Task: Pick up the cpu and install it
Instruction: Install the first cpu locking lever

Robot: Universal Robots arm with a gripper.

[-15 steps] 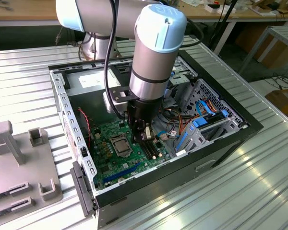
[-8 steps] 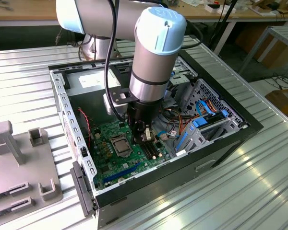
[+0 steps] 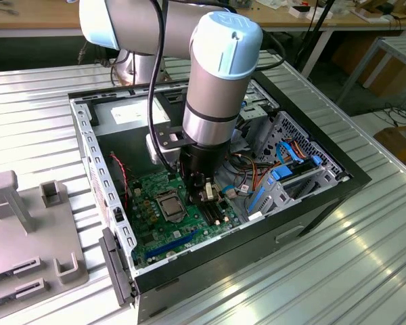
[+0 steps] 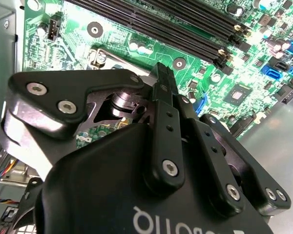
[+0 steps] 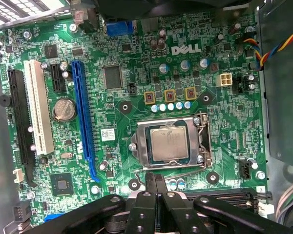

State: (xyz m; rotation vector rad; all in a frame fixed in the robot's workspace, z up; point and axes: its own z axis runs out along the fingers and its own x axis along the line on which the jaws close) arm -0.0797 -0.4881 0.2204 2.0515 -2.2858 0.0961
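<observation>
The black jaws (image 5: pixel 155 183), pressed together and holding nothing, hover just beside the shiny hinged socket frame (image 5: pixel 201 141) where the small flat grey-topped cpu (image 5: pixel 169 145) sits on the green motherboard (image 5: pixel 136 63); any sideways drift could strike that frame.

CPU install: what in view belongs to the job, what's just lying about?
Job:
- cpu, sitting in the socket frame
- hand, fingers together, empty, beside the socket
- motherboard

Lying about:
- blue slot
- coin battery
- grey fixture outside the case
</observation>
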